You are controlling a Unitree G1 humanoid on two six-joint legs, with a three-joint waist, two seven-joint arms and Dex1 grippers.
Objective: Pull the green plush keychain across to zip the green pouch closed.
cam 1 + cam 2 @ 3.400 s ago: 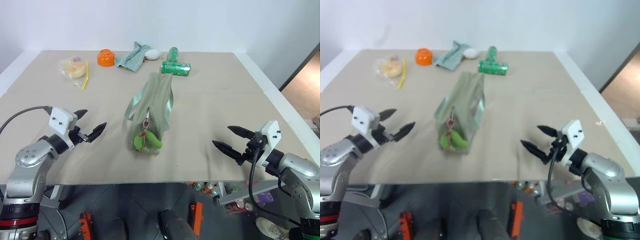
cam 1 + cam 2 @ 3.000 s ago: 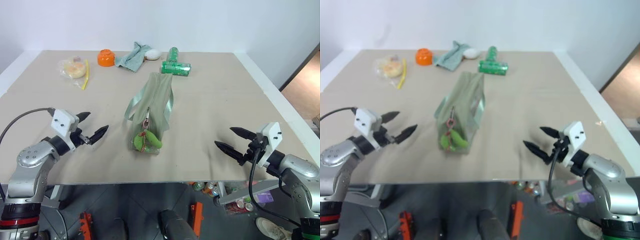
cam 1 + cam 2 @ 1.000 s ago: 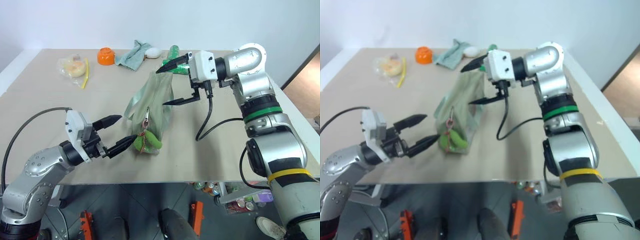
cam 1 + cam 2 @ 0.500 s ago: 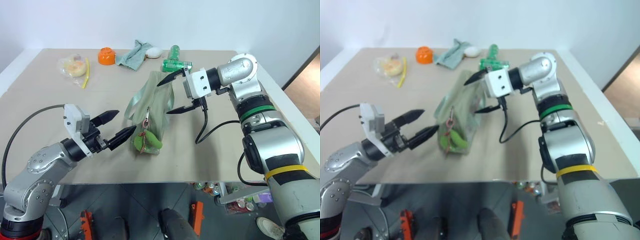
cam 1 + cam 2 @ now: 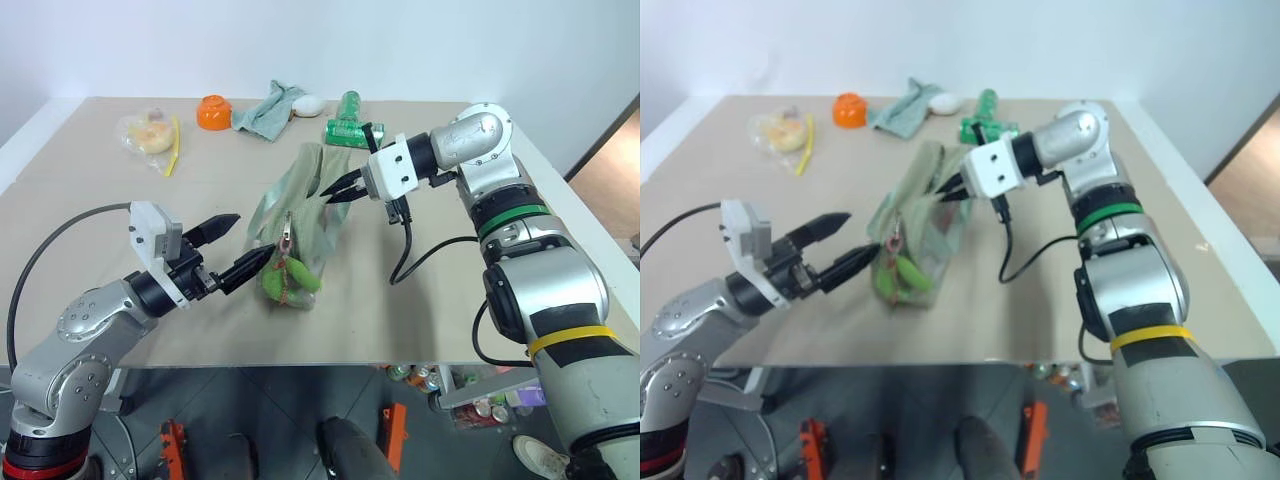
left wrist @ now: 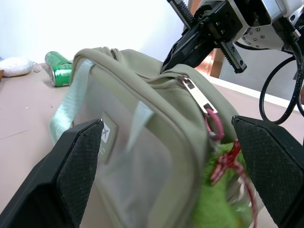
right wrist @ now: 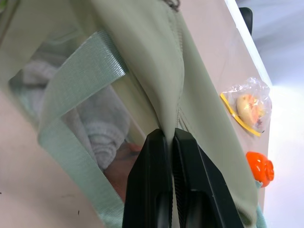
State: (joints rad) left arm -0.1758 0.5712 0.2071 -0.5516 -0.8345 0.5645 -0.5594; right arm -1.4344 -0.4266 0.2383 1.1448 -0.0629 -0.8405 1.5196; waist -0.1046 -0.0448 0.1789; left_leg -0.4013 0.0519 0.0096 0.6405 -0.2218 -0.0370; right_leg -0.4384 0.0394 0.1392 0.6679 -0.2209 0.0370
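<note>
The right gripper (image 5: 335,188) is pinched shut on the top fabric of the green pouch (image 5: 300,215) near its far end, bracing it; the left gripper (image 5: 238,248) is held spread wide just beside the pouch's near end; there the green plush keychain (image 5: 290,281) hangs from the zipper pull; next, the keychain must be gripped and drawn along the zipper.

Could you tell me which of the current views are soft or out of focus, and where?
Left wrist view: the left gripper's fingers and the green plush keychain are blurred, the far green can crisper. Right wrist view: the green pouch fabric looks soft close up. Right eye view: slightly hazier than the left eye view.
</note>
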